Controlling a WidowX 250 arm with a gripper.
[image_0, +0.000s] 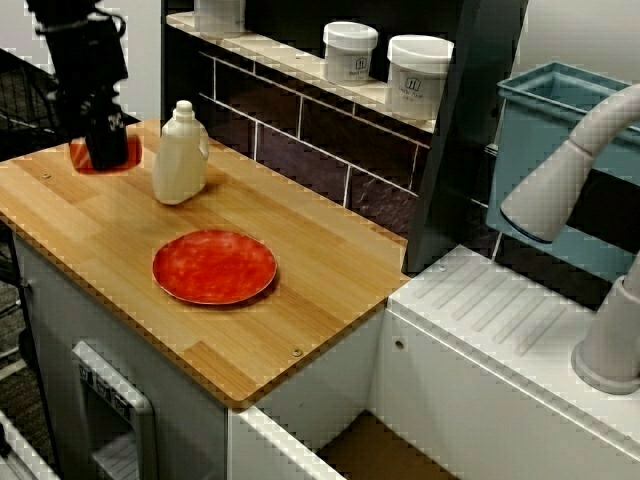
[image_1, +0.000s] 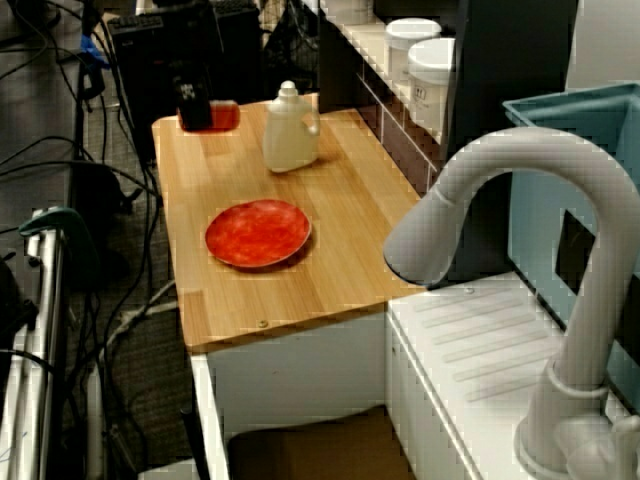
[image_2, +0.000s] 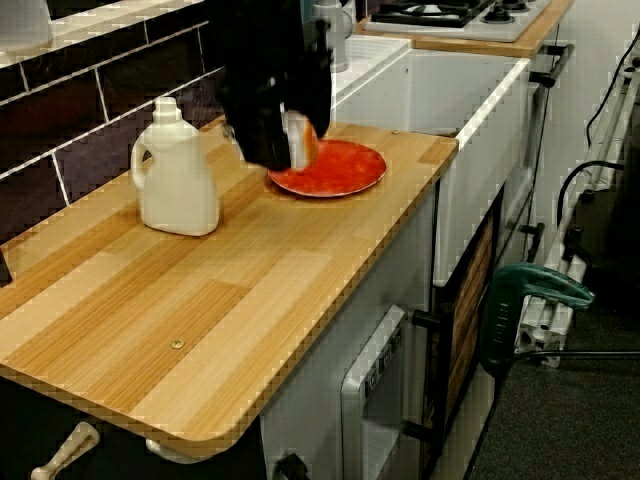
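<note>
**Gripper at a red object, far corner of the table**

Shows the gripper (image_0: 107, 158) holding a red object (image_0: 80, 158) low over the far left corner of the table (image_0: 330, 275), close to the back edge. Places the stage, as a judgement, at carrying: red object gripped by the fingers (image_2: 294, 142), nothing set down elsewhere. Takes it as lifted off the wood: seems flat on the table in the high front view, yet seems clear of it in the low view along the table. Finds the red plate (image_0: 214, 266) bare, near the table's middle and well apart from the red object. Finds the white jug (image_0: 180, 155) upright, just beside the gripper.

Pose: hangs nearly vertical, pointing straight down, with red showing on both sides of it in the high front view. Reveals a pale part of the red object in the low view along the table; hides the rest behind the gripper's own dark body. Keeps the fingers spread around the red object, holding it.
</note>
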